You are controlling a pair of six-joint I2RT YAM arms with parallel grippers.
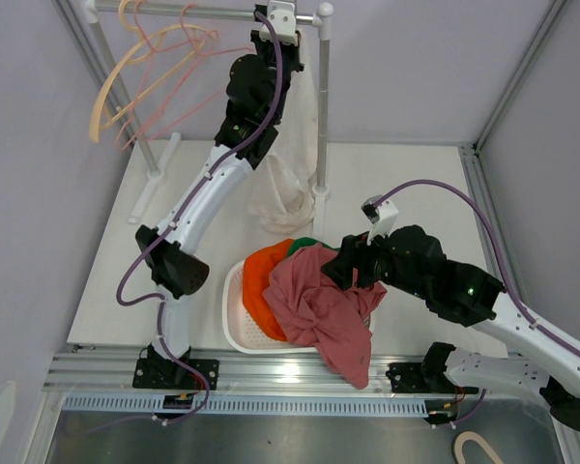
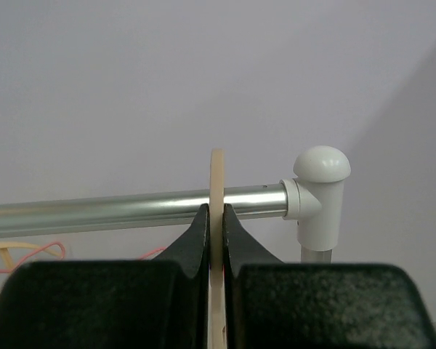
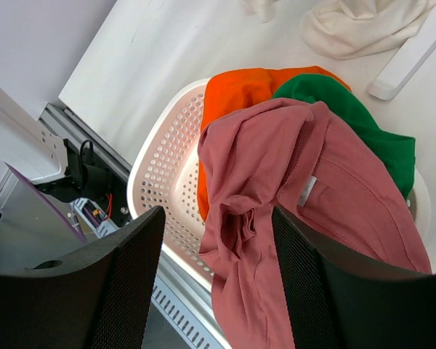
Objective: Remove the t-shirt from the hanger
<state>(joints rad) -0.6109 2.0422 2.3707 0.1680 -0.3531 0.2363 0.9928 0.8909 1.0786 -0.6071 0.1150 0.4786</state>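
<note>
Two claws: left claw [image 2: 216, 217] pinches a flat beige hanger [image 2: 217, 171], right claw [image 3: 216, 222] gapes over a crumpled pink shirt [image 3: 341, 203].

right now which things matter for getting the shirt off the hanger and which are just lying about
In the job: cream fabric t-shirt, thin beige hanger, left claw clamping that hanger.

Lying about: white perforated plastic basket, dusty-pink shirt, orange garment, green garment, spare pink wire hangers.

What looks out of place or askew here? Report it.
The dusty-red t-shirt spills over the white basket's near rim, hanging past the table edge. The cream t-shirt on the hanger bunches on the table.
</note>
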